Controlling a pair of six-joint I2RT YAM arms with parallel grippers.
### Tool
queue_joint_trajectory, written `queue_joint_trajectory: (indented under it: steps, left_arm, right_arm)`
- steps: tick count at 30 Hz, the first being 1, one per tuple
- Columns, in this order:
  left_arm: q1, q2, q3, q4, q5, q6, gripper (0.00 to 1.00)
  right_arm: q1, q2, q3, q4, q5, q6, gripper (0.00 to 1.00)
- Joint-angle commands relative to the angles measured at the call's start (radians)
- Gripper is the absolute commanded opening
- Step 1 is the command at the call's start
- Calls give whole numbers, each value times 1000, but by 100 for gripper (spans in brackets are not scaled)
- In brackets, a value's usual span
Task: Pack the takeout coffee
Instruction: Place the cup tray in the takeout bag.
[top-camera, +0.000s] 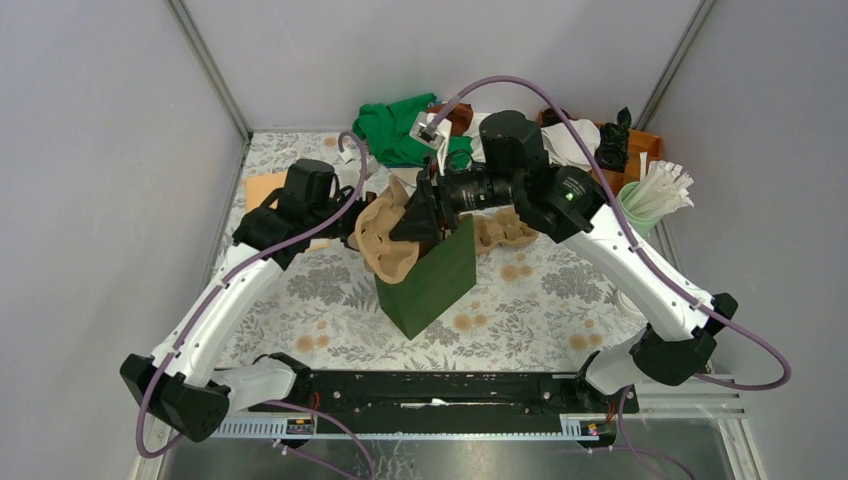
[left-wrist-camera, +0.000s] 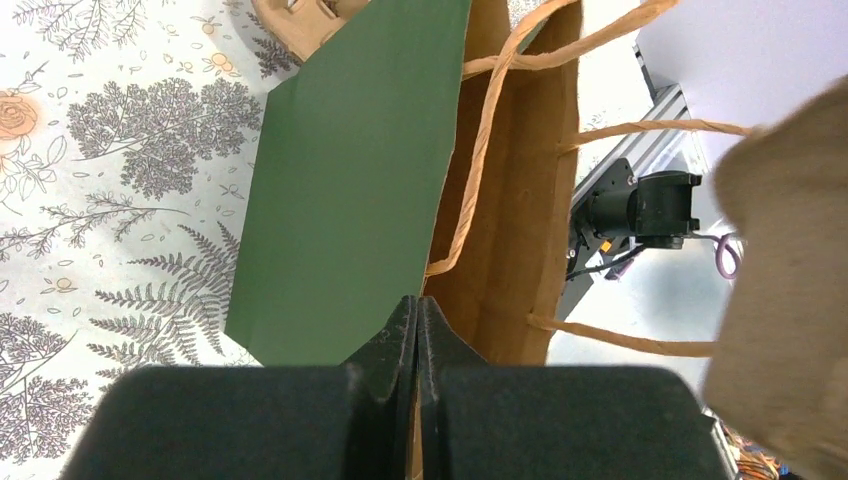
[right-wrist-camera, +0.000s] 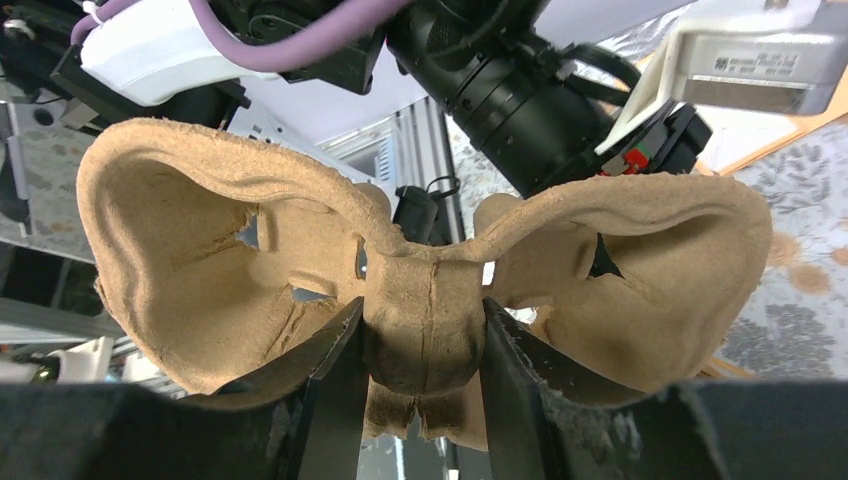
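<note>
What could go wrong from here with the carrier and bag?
The right gripper pinches the carrier only by its centre ridge, so it may tilt or slip. It looks wide for the bag, and may snag the handles. The left gripper holds just the rim, which could pull free.

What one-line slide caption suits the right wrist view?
The right arm's fingers pinch the middle of a brown pulp cup carrier, two wells flaring either side.

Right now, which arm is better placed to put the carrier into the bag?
Right. The right gripper clamps the carrier over the bag; the left gripper is shut on the bag's rim, holding it open.
</note>
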Motion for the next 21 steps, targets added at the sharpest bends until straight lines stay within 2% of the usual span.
queue_joint_trajectory:
  steps: [1, 6, 13, 21]
  left_arm:
    - [0, -58, -14, 68, 1, 3, 0]
    - [-2, -75, -15, 46, -51, 5, 0]
    - [-1, -93, -18, 34, -92, 4, 0]
    - [-1, -104, -37, 33, -144, -5, 0]
  right_arm:
    - [-4, 5, -20, 42, -91, 52, 38]
    - [-5, 2, -74, 33, -78, 57, 39]
    - [-18, 21, -47, -18, -44, 98, 39]
    - [-73, 61, -99, -3, -123, 180, 38]
